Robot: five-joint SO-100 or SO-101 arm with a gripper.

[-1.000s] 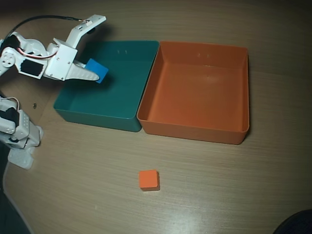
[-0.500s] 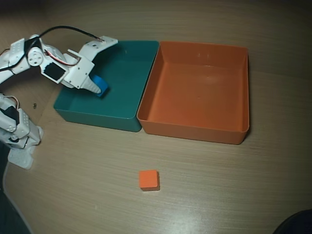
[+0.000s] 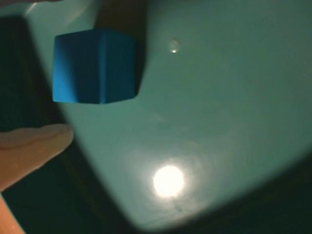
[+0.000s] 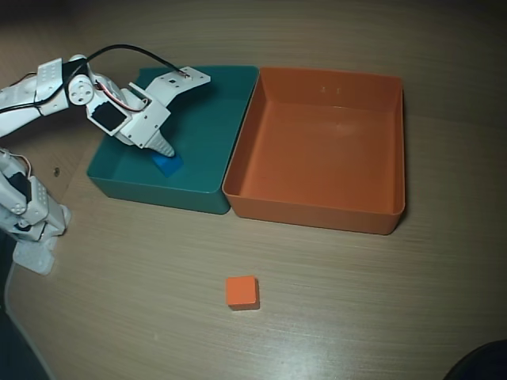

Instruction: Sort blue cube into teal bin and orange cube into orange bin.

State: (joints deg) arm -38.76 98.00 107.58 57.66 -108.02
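Note:
The blue cube lies on the floor of the teal bin, near its front wall. My gripper hangs over that bin, open, with one fingertip just above the cube and the wrist camera's mount reaching toward the bin's far wall. The wrist view shows the blue cube resting free on the teal bin's floor, and one of my fingers stands apart from it. The orange bin sits right of the teal one, touching it. The orange cube rests on the table in front of the bins.
A second white arm rests at the left edge of the wooden table. A black cable loops above my arm. A dark object fills the bottom right corner.
The gripper moved right and down into the teal bin and opened. The blue cube left the jaws and now lies on the bin floor.

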